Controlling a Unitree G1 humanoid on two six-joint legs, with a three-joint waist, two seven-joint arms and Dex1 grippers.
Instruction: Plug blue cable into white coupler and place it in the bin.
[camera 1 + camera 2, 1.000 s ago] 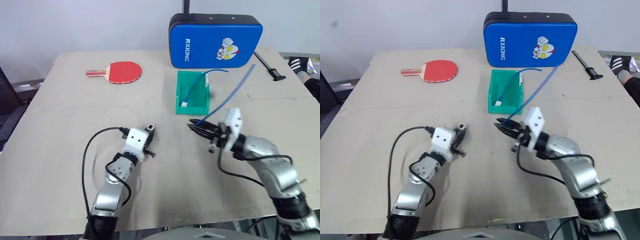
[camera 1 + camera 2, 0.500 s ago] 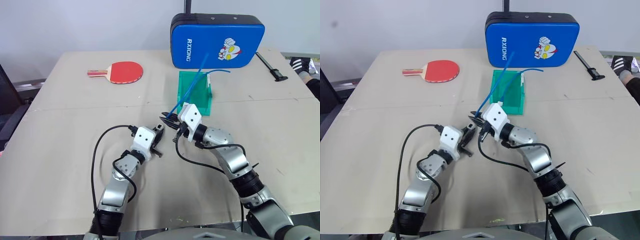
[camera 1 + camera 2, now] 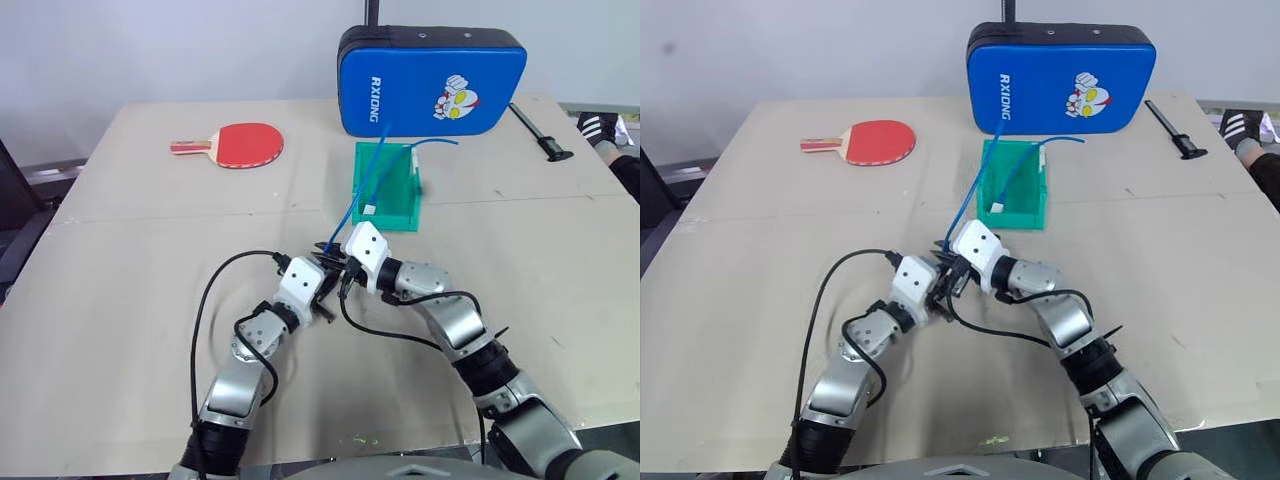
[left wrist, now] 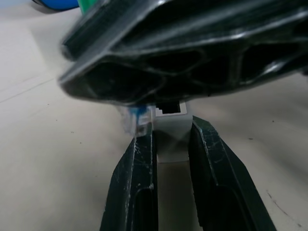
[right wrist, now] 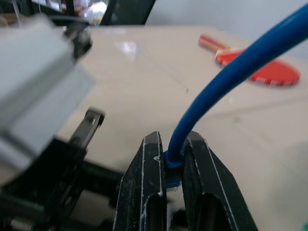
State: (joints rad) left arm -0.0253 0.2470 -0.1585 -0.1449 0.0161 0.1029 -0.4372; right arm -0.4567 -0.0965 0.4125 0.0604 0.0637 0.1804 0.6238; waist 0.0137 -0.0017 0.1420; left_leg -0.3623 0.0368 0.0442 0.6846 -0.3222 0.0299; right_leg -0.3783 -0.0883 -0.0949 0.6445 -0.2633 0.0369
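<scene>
My left gripper (image 3: 323, 287) is shut on the white coupler (image 4: 170, 136), a small block whose dark socket faces away from the wrist. Tip to tip with it, my right gripper (image 3: 336, 260) is shut on the blue cable (image 5: 226, 82) just behind its plug. The clear plug (image 4: 136, 120) sits close beside the coupler's socket, not inside it. From the right gripper the blue cable (image 3: 357, 198) rises back and runs over the green bin (image 3: 400, 215) behind both grippers. My right gripper's dark fingers (image 4: 183, 53) hide what lies beyond the coupler in the left wrist view.
A blue padded case (image 3: 432, 80) stands at the table's back edge, behind the bin. A red paddle (image 3: 245, 143) lies at the back left. A black tool (image 3: 540, 135) lies at the back right. A black wire (image 3: 215, 290) loops beside my left arm.
My right gripper has swung left across the table with the cable end and now meets the left gripper's tips. The left gripper shifted slightly right, still holding the coupler.
</scene>
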